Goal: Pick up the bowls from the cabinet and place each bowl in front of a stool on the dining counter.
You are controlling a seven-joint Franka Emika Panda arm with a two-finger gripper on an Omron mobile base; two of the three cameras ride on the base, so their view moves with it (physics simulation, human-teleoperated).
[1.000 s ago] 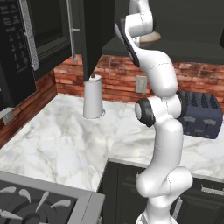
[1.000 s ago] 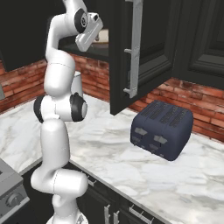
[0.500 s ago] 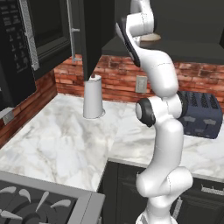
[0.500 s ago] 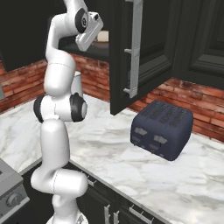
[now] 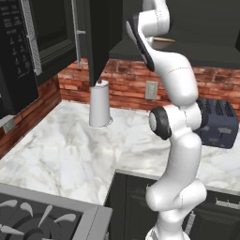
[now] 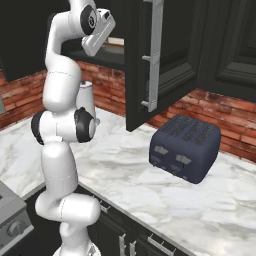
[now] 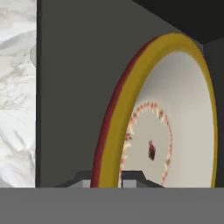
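Left base view: the arm reaches up into the open cabinet [image 5: 101, 28], whose door hangs out above the bench [image 5: 70, 150]. Just past the wrist, a sliver of the cream bowl [image 5: 165, 41] shows, tilted up off the shelf near its front edge. The end effector itself is hidden behind the arm here. A paper towel roll [image 5: 99, 104] stands near the bench's back edge, and a toaster [image 5: 216, 123] sits toward the right end.

Right base view: the hand tilts up to the shelf [image 6: 102, 55] beside the open door with its long handle [image 6: 152, 55]. A pale strip of the bowl's rim shows at the shelf's front edge, right by the hand. The fingertips are too small to make out here.

Hand view: the end effector [image 7: 109, 177] has its two tips pinched nearly together on the bowl's tan rim, one tip on either side of the wall, so it appears clamped on the cream bowl. The bowl's pale inside with its ring pattern faces the camera, against the dark cabinet interior.

Judgement: this is the grasp of the first bowl, with the hold apparently made and the bowl already lifted off the shelf. The next move calls for a straight pull out past the door edge, keeping the bowl from twisting in a thin rim grip. After that comes the carry to the dining counter.
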